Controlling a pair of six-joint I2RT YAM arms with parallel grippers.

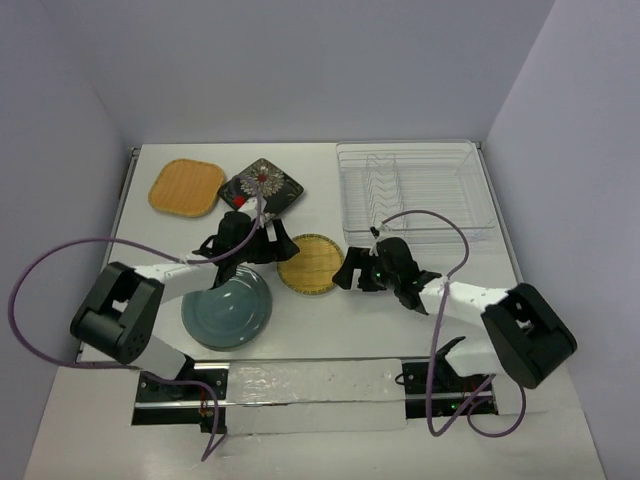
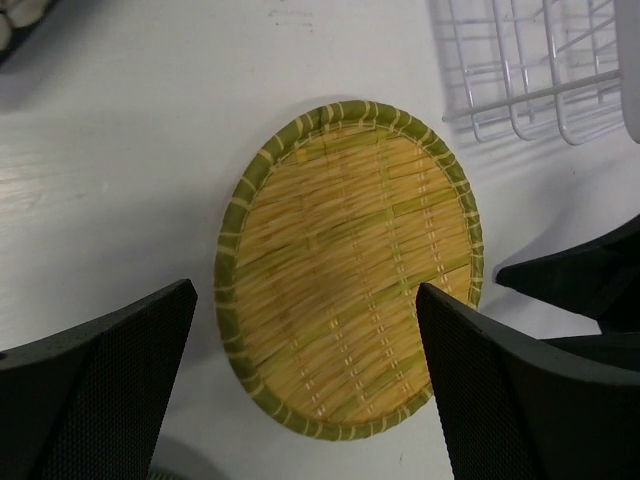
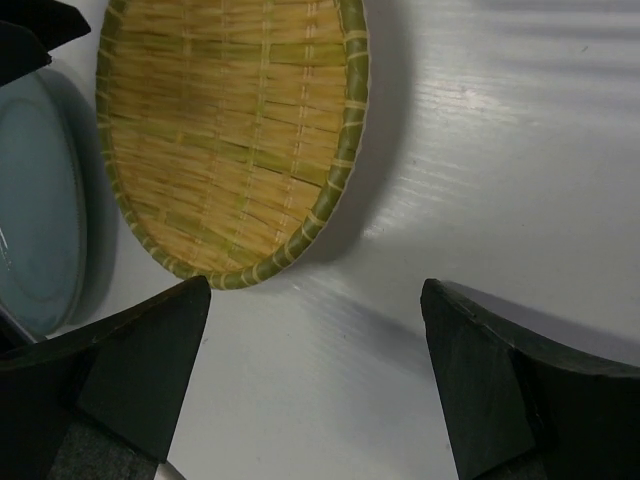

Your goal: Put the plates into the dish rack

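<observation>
Progress was basically zero: all four plates lay flat on the table (image 1: 420,310), none racked yet. Going left to right, the orange plate (image 1: 186,187) and black floral plate (image 1: 262,186) sat at the back, with the teal plate (image 1: 228,312) nearer the arms. The left gripper (image 2: 305,295) was spread wide and empty beside the yellow woven plate (image 1: 311,265). The right gripper (image 3: 315,290), also spread and holding nothing, sat by that plate's other rim. The dish rack (image 1: 415,190), far right, had nothing in it.

Bare white surface (image 1: 322,212) separates the round yellow woven plate (image 1: 310,264) from the transparent wire-divider dish rack (image 1: 455,175) (far right corner).
</observation>
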